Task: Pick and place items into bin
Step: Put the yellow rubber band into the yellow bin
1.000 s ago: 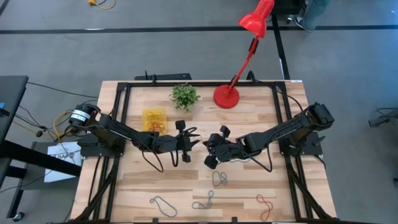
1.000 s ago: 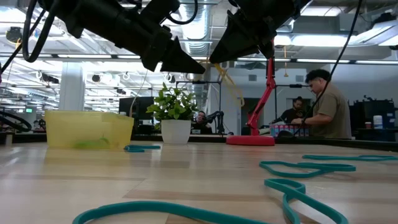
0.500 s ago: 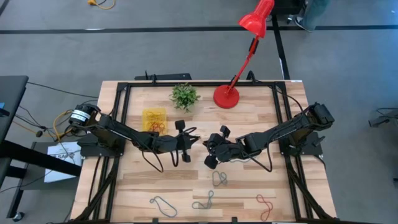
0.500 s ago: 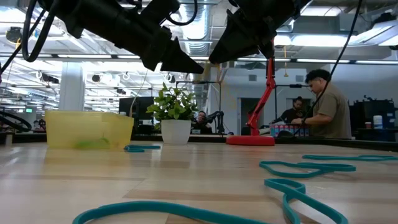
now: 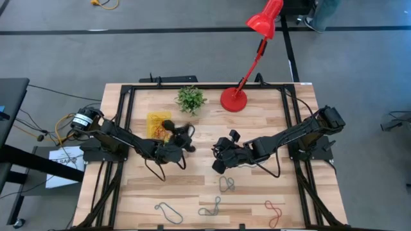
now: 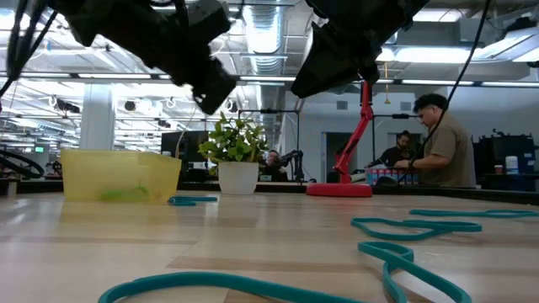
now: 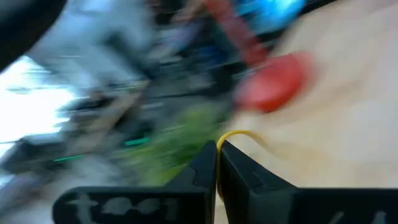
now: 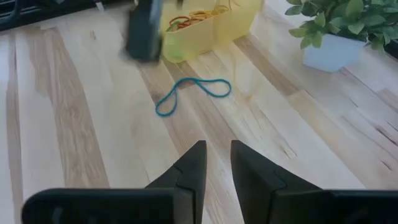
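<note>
My left gripper (image 7: pixel 217 155) is shut on a thin yellow band (image 7: pixel 239 134). It hangs above the table beside the yellow bin (image 5: pixel 158 123), which holds several coloured bands (image 8: pixel 189 18). At the table's middle my right gripper (image 8: pixel 217 158) is open above bare wood, with nothing between its fingers. A blue band (image 8: pixel 189 93) lies flat on the table between the right gripper and the bin. More bands lie flat near the front edge: two grey ones (image 5: pixel 226 185) (image 5: pixel 168 210) and a red one (image 5: pixel 275 212). My left gripper pinches the yellow band between its two fingertips. A short curve of the band (image 7: pixel 231 134) sticks out past the tips, and the fingers hide the rest of it. The band is lifted clear of the table.
A small potted plant (image 5: pixel 191 99) and the red lamp's base (image 5: pixel 233 99) stand at the far edge, right of the bin. Black frame rails run along the table's sides. People stand behind the table in the low view.
My left gripper has swung away from the right gripper toward the bin and turned at the wrist, taking the yellow band with it. The band no longer stretches between the two grippers. My right gripper has stayed in place.
</note>
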Action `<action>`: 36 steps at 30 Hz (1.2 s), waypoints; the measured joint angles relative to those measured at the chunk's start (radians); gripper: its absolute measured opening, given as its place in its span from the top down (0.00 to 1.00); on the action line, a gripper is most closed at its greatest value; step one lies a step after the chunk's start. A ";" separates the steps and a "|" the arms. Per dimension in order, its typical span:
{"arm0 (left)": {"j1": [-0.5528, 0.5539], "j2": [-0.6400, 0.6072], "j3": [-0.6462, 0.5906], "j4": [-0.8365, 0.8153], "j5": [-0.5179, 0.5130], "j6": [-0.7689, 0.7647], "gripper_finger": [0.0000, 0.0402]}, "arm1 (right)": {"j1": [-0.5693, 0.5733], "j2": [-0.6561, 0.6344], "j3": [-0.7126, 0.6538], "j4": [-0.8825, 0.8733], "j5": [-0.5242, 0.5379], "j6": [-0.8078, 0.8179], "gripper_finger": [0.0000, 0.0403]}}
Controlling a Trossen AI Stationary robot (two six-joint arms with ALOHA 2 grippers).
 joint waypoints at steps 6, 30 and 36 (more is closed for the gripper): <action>-0.017 -0.014 -0.002 -0.006 -0.241 0.209 1.00 | 0.001 0.000 0.000 0.000 0.000 0.000 0.83; 0.296 -0.447 -0.061 -1.291 0.250 -0.967 1.00 | 0.022 0.000 -0.108 0.029 -0.023 0.193 0.83; 0.296 -0.443 -0.178 -1.124 0.358 -0.965 1.00 | 0.022 0.000 -0.108 0.035 -0.023 0.193 0.83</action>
